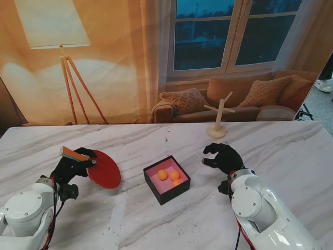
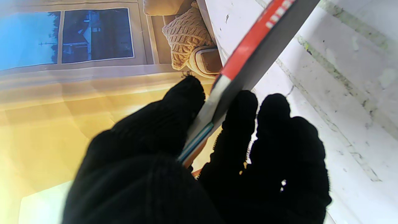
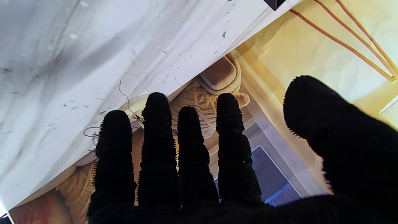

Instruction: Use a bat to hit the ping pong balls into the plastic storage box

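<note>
A red-faced bat [image 1: 103, 169] with a wooden handle is held up in the left hand at the table's [image 1: 291, 151] left side, blade toward the centre. A black, pink-lined plastic storage box [image 1: 167, 179] sits mid-table, holding three orange ping pong balls [image 1: 174, 175].

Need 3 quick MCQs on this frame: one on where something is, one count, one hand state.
1. Where is the storage box?
A. Between the two hands
B. Left of the left hand
C. At the table's far edge

2. How many ping pong balls are in the box?
A. One
B. Three
C. Five

3. What is the right hand doing?
A. Gripping the bat
B. Holding a ball
C. Open, holding nothing

Answers:
1. A: in the stand view the box lies mid-table, left hand on one side, right hand on the other.
2. B: three orange balls show on its pink floor.
3. C: its fingers are spread and hold nothing; the bat is in the left hand.
</note>
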